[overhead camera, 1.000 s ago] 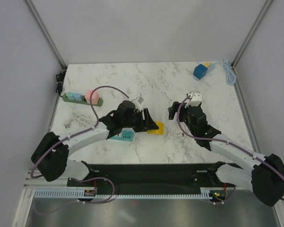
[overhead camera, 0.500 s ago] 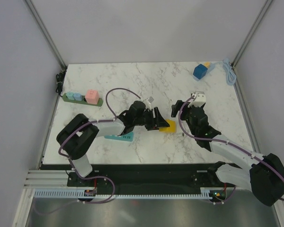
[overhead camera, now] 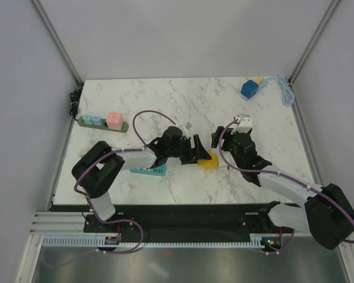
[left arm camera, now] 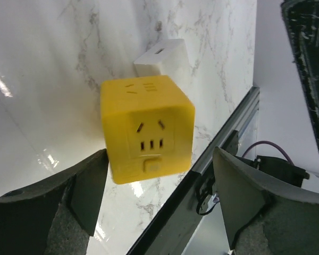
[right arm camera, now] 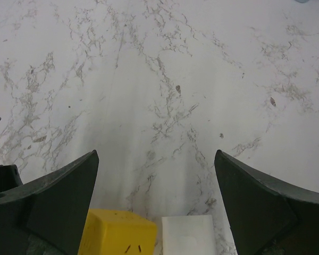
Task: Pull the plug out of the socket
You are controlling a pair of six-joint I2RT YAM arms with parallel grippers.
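The yellow cube socket (overhead camera: 209,160) lies on the marble table near the middle. In the left wrist view the socket (left arm camera: 147,127) sits between my open left fingers, with the white plug (left arm camera: 162,58) stuck in its far side. My left gripper (overhead camera: 197,154) is open around the cube from the left, and it also shows in the left wrist view (left arm camera: 159,159). My right gripper (overhead camera: 217,141) is open just beyond the cube. In the right wrist view it (right arm camera: 156,156) hangs over the cube (right arm camera: 119,234) and the plug (right arm camera: 187,234), which sit at the bottom edge.
A green power strip (overhead camera: 103,122) with pink and blue plugs lies at the far left. A teal block (overhead camera: 150,171) lies under my left arm. A blue cube (overhead camera: 249,88) and a light blue cable (overhead camera: 286,88) are at the far right corner.
My left arm has reached to the right, and the yellow cube has shifted right with it. My right gripper has barely moved.
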